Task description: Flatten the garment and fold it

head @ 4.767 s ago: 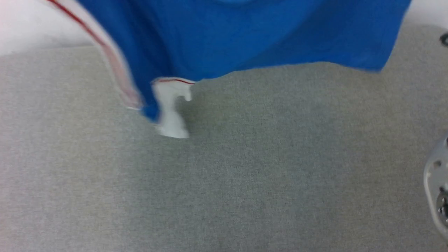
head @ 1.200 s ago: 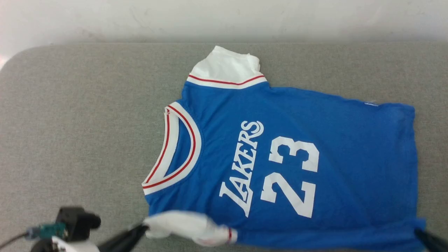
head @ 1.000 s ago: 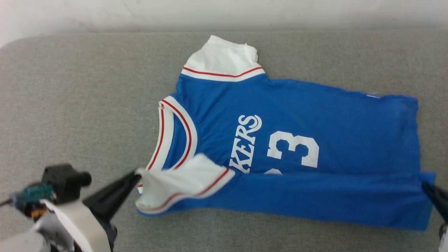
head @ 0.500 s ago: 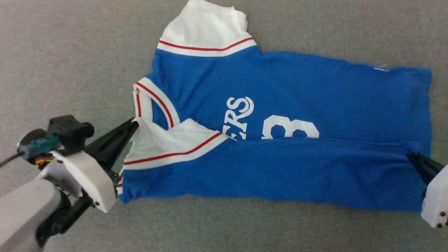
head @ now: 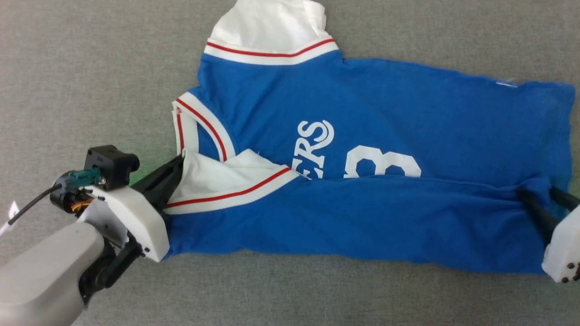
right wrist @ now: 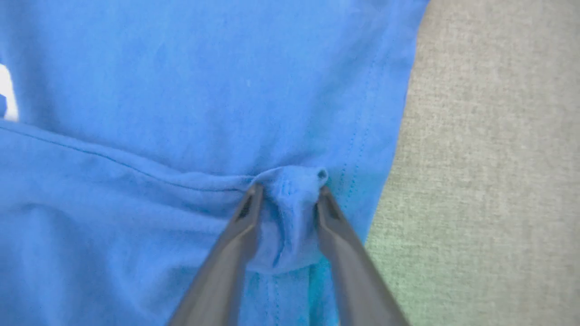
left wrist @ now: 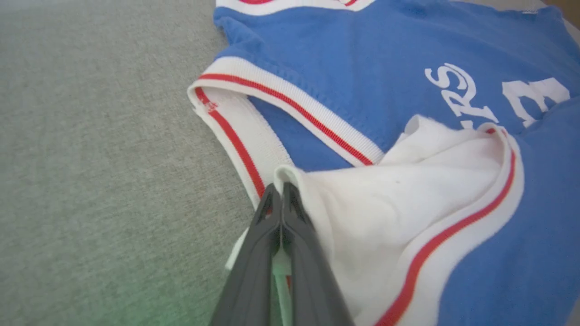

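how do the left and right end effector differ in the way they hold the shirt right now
The left end effector has its fingers pressed together; the right end effector has its fingers apart, a wad of cloth between them. The left pinches the garment at the white sleeve end by the collar; the right is at the plain blue hem corner. Both sit at the ends of the folded-over flap.

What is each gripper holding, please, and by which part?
Left gripper pinches the garment by its sleeve end; right gripper is open, fingers straddling the bunched hem corner.
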{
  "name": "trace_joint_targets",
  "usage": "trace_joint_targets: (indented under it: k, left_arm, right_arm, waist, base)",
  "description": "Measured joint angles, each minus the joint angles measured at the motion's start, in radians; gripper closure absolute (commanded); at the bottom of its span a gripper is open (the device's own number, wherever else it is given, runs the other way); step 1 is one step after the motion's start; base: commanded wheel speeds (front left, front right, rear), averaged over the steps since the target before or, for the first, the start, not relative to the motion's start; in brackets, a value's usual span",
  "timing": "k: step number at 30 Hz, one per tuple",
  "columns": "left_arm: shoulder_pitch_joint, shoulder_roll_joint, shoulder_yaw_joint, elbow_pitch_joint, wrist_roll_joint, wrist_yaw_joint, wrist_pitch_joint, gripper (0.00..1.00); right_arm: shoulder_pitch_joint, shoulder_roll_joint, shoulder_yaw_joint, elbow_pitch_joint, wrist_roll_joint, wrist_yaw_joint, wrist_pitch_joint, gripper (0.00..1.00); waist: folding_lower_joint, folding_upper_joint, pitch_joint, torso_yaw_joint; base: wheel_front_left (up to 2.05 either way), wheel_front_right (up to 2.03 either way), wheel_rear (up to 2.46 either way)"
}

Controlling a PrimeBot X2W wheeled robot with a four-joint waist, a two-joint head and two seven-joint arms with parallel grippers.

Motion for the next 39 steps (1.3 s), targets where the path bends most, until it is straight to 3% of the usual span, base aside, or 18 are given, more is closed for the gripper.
trace_joint_targets:
  k: [2,7,12,17,21,28,31,35,39]
  left_arm:
    - [0.002,-0.015,0.008,0.010,-0.021,0.002,-0.011,0.02]
    - [0.040,-0.024,0.042,-0.004,-0.070,0.029,-0.063,0.00]
    - [0.136,0.011,0.125,-0.103,-0.114,0.105,-0.120,0.00]
    - [0.293,0.015,0.328,-0.249,-0.063,0.230,-0.134,0.00]
    - [0.465,-0.077,0.536,-0.366,0.103,0.291,-0.135,0.00]
    - [0.779,-0.305,0.713,-0.485,0.395,0.297,-0.135,0.00]
    - [0.865,-0.382,0.737,-0.470,0.457,0.256,-0.135,0.00]
    - [0.892,-0.414,0.758,-0.431,0.489,0.197,-0.135,0.00]
    - [0.876,-0.366,0.739,-0.388,0.486,0.142,-0.071,0.00]
  right_arm:
    - [-0.008,0.006,0.003,0.003,-0.001,0.000,-0.008,0.00]
    - [0.001,0.028,0.001,-0.012,0.009,0.000,-0.035,0.00]
    - [0.056,0.052,-0.044,-0.093,0.012,0.000,-0.109,0.00]
    - [0.135,0.125,-0.119,-0.183,-0.057,0.000,-0.246,0.00]
    - [0.194,0.202,-0.163,-0.233,-0.163,0.000,-0.387,0.00]
    - [0.290,0.318,-0.150,-0.249,-0.293,0.000,-0.625,0.00]
    - [0.330,0.332,-0.144,-0.236,-0.305,0.000,-0.683,0.00]
    - [0.348,0.333,-0.144,-0.204,-0.291,0.000,-0.714,0.00]
    - [0.344,0.334,-0.143,-0.193,-0.290,0.000,-0.723,0.00]
  waist:
    - [0.0001,0.0000,-0.010,0.002]
    - [0.0001,0.0000,-0.053,0.007]
    - [0.0000,0.0000,-0.112,0.012]
    - [-0.0001,0.0000,-0.170,0.019]
    - [-0.0001,0.0000,-0.203,0.027]
    - [-0.0002,0.0000,-0.229,0.027]
    - [-0.0002,0.0000,-0.235,0.027]
    - [0.0000,0.0000,-0.237,0.030]
    - [-0.0001,0.0000,-0.232,0.031]
  base:
    - [0.00,0.00,0.00]
    - [0.00,0.00,0.00]
    - [0.00,0.00,0.00]
    - [0.00,0.00,0.00]
    - [0.00,0.00,0.00]
    - [0.00,0.00,0.00]
    - [0.00,0.00,0.00]
    - [0.00,0.00,0.00]
    - [0.00,0.00,0.00]
